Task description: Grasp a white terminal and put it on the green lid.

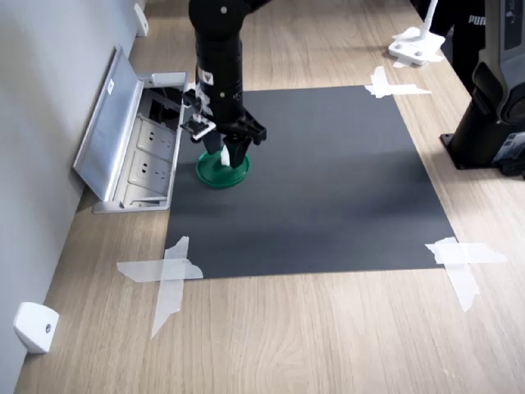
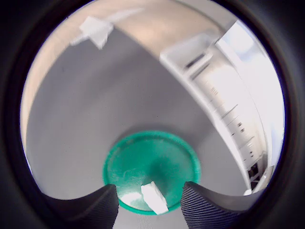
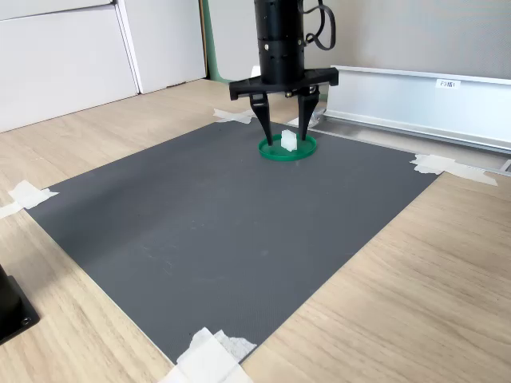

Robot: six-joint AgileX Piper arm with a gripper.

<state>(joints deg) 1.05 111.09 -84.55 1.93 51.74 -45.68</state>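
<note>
White terminal point(image 3: 288, 140) sits on green lid point(image 3: 287, 150), far side of mat point(image 3: 231, 231); gripper point(image 3: 283, 128) spread w/ fingers either side. No readable writing on lid or terminal.

Lid and terminal at the mat's edge, under the tool

The mat point(image 1: 320, 180) lay flat on the worktop point(image 1: 328, 336), taped down at its corners. The lid point(image 1: 222, 171) sat on the mat near the edge at the first exterior view's left, just beside the socket box point(image 1: 135, 144) that stood against the wall point(image 1: 41, 123). The terminal point(image 3: 289, 141) rested on the lid, inside its rim, between the spread fingers of the tool point(image 3: 283, 121), which hung straight above the lid and did not touch the terminal. In the first exterior view, a bracket point(image 1: 34, 327) sat at the wall's foot in the near left corner, and a stand base point(image 1: 484, 123) stood off the mat's right edge.
</note>
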